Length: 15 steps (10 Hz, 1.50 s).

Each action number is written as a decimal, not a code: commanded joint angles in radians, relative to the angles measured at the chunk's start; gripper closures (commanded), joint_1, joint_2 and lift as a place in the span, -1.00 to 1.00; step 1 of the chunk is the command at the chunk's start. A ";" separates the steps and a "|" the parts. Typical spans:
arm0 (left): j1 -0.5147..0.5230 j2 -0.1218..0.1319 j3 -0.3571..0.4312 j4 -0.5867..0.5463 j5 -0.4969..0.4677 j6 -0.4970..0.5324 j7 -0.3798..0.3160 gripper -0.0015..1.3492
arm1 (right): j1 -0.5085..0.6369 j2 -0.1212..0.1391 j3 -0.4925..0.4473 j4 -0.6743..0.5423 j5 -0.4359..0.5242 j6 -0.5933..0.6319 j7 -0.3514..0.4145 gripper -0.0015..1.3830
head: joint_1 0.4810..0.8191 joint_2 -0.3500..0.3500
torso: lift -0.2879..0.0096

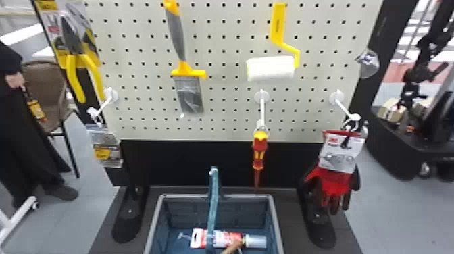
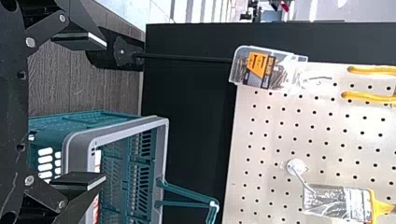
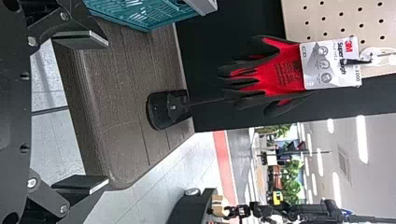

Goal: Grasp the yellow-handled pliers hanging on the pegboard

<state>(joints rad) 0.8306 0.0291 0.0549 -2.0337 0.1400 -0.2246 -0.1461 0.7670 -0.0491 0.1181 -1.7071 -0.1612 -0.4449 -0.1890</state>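
Currently the left gripper (image 2: 93,110) and right gripper (image 3: 93,112) hang empty, fingers spread apart. Yellow-handled pliers (image 1: 78,59) hang at the pegboard's (image 1: 223,111) upper left. The left gripper should straddle both handles squarely before closing.

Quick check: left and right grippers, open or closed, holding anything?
Left gripper: open, holding nothing.
Right gripper: open, holding nothing.

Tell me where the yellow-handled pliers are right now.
In the head view, the yellow-handled pliers hang at the cream pegboard's upper left corner, left of the grey-and-yellow paintbrush and just above a white peg hook.
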 commanded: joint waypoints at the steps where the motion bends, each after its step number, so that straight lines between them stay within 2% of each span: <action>1: 0.003 0.000 0.002 -0.015 -0.020 0.014 -0.004 -0.56 | 0.000 0.000 0.000 0.000 -0.001 0.000 0.000 -0.63 | -0.60 0.00 | 0.26; 6: 0.014 -0.005 0.017 -0.051 -0.046 0.042 -0.009 -0.56 | 0.002 0.000 0.000 0.000 -0.003 0.000 -0.001 -0.63 | -0.60 0.00 | 0.26; 7: 0.010 -0.008 0.034 -0.093 -0.048 0.067 -0.023 -0.57 | 0.005 0.000 0.000 0.000 -0.003 -0.002 0.000 -0.63 | -0.60 0.00 | 0.26; 8: -0.005 -0.012 0.079 -0.179 -0.057 0.133 -0.055 -0.56 | 0.007 0.000 0.000 0.000 -0.003 -0.002 -0.001 -0.63 | -0.60 0.00 | 0.26; 11: -0.154 -0.032 0.226 -0.363 -0.092 0.352 -0.254 -0.56 | 0.009 0.000 0.000 0.000 -0.001 0.000 0.000 -0.63 | -0.60 0.00 | 0.26; 14: -0.345 -0.032 0.301 -0.380 -0.079 0.510 -0.386 -0.56 | 0.007 0.000 0.000 -0.002 -0.001 0.000 0.000 -0.63 | -0.60 0.00 | 0.26; 15: -0.396 -0.028 0.319 -0.390 -0.077 0.534 -0.397 -0.56 | 0.007 0.000 0.000 -0.002 -0.001 0.000 -0.001 -0.63 | -0.60 0.00 | 0.26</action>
<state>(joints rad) 0.4661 0.0007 0.3623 -2.4183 0.0616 0.2915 -0.5434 0.7737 -0.0491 0.1181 -1.7094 -0.1628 -0.4448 -0.1900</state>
